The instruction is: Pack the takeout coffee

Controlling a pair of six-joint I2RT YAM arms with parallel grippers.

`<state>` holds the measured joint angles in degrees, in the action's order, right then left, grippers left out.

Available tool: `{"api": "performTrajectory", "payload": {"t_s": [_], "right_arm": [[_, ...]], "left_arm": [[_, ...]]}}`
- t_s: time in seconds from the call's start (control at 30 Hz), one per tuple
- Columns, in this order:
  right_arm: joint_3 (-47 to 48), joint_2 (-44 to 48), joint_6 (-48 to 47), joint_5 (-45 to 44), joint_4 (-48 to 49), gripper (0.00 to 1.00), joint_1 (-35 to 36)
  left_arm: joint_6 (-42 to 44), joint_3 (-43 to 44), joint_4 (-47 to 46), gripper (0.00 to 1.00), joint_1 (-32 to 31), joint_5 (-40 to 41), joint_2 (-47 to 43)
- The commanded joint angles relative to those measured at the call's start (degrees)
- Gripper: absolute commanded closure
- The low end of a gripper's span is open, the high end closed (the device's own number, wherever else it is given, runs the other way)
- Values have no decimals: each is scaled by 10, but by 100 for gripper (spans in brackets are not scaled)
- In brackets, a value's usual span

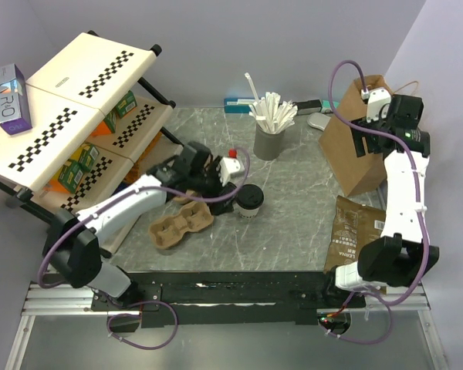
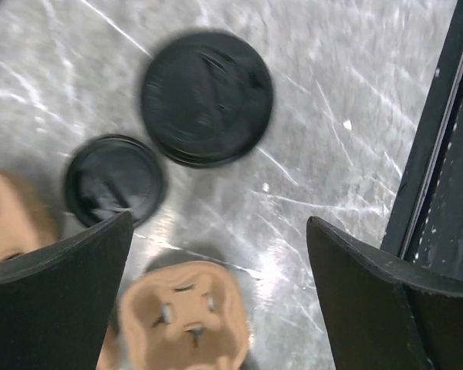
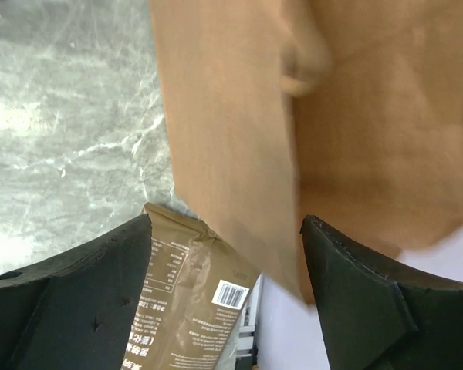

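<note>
Left tool point(image 2: 220, 223) spread wide, gripping nothing, poised over the grey marbled surface point(image 2: 339, 154) just beside the takeout coffee point(image 1: 249, 200). Cup upright near the surface's middle, black lid point(image 2: 207, 98) on, close to the brown pulp carrier point(image 1: 181, 223). Right tool point(image 3: 225, 220) likewise released, up at the top of the standing paper bag point(image 1: 355, 150), bag's edge in the gap between its jaws, contact unclear.

Robot lab bench, staged as café: checkerboard-marked shelf rack point(image 1: 77, 100), marble-look table point(image 1: 293, 231), plain walls point(image 1: 216, 46).
</note>
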<state>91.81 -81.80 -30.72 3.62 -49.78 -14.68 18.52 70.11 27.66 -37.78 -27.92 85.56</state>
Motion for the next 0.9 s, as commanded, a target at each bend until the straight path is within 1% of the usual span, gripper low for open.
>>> {"api": "performTrajectory", "payload": {"t_s": [0.0, 0.07, 0.1, 0.13, 0.2, 0.23, 0.27, 0.37, 0.4, 0.43, 0.47, 0.53, 0.6, 0.67, 0.7, 0.73, 0.8, 0.87], "right_arm": [[2, 45, 25, -10, 2, 14, -3], [2, 49, 32, -9, -5, 14, -2], [1, 51, 34, -10, -8, 14, -3], [1, 51, 35, -10, -8, 14, -3], [8, 45, 39, -7, -21, 14, -3], [13, 44, 43, -5, -25, 14, -3], [20, 42, 43, -4, -33, 14, -3], [28, 39, 42, -2, -35, 14, -3], [30, 39, 42, -2, -35, 14, -3], [30, 40, 41, -2, -34, 14, -3], [30, 41, 41, -1, -33, 14, -3], [27, 45, 43, 2, -31, 14, -3], [24, 52, 48, 6, -31, 14, -2], [21, 59, 51, 10, -32, 14, -4], [20, 62, 55, 10, -35, 14, -3], [17, 65, 56, 13, -36, 14, -3], [13, 75, 59, 14, -37, 14, -3], [6, 86, 60, 15, -38, 14, -3]], "left_arm": [[-42, -86, -143, 1, -17, 57, -57], [-89, -130, -180, 1, -21, 82, -78], [-136, -185, -239, 1, -26, 91, -88], [-158, -211, -265, 1, -41, 109, -106], [-207, -264, -315, 1, -65, 112, -114], [-212, -273, -345, 1, -98, 118, -110], [-219, -279, -356, 1, -112, 140, -105], [-273, -288, -400, 0, -138, 147, -65], [-296, -292, -414, 1, -142, 141, -57], [-300, -298, -429, 1, -150, 132, -47], [-299, -305, -456, 0, -156, 108, -44], [-288, -310, -481, 1, -174, 81, -27], [-257, -300, -483, 1, -194, 60, 5], [-218, -271, -470, 1, -208, 65, 31], [-206, -259, -462, 1, -213, 71, 59], [-173, -234, -454, 1, -215, 76, 73], [-147, -211, -421, 1, -216, 87, 112], [-92, -188, -390, 1, -217, 96, 135]]}}
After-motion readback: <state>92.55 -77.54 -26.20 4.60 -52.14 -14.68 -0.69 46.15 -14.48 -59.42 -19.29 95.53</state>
